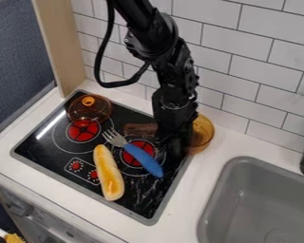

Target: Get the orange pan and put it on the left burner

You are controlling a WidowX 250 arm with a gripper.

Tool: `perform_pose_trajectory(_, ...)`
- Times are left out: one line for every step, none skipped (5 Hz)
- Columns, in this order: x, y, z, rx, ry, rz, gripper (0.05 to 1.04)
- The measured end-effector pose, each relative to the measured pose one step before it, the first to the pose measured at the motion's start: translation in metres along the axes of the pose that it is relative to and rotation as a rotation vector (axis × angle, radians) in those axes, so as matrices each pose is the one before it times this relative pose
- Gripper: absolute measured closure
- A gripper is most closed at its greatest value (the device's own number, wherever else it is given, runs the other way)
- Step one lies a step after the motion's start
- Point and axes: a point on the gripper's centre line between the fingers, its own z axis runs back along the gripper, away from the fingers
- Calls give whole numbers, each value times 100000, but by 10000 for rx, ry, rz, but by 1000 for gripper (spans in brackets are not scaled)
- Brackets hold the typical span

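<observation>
- In the camera view, white printed outlines ringed the burners and framed the two red dials [94, 175] at the front of the black stove [54, 140].
- The gripper [172, 138] hung low over the right side of the stove, between the right burner [139, 153] and the orange pan [203, 135]; how far open it was, and whether it held anything, I could not tell.
- The orange pan was see-through amber, with a rounded side and a curved rim, and stood at the stove's right edge, partly hidden behind the gripper.
- A flat, brownish see-through strip [139, 129] on the gripper's other side was probably the pan's handle.
- A clear orange lid [90, 113] with a round knob overlapped the back of the left burner [83, 131].
- A fork [142, 158] with a blue handle lay across the right burner, and a long bread roll [109, 173] lay just beside it, nearer the dials.
</observation>
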Motion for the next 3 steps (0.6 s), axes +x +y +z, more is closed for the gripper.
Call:
perform_pose_trajectory(-115,198,-15,-18,13,58,920)
perform_pose_trajectory(-271,619,567,-222,233,-218,1004)
perform_pose_trajectory(1368,301,2426,-510,-28,241,1009)
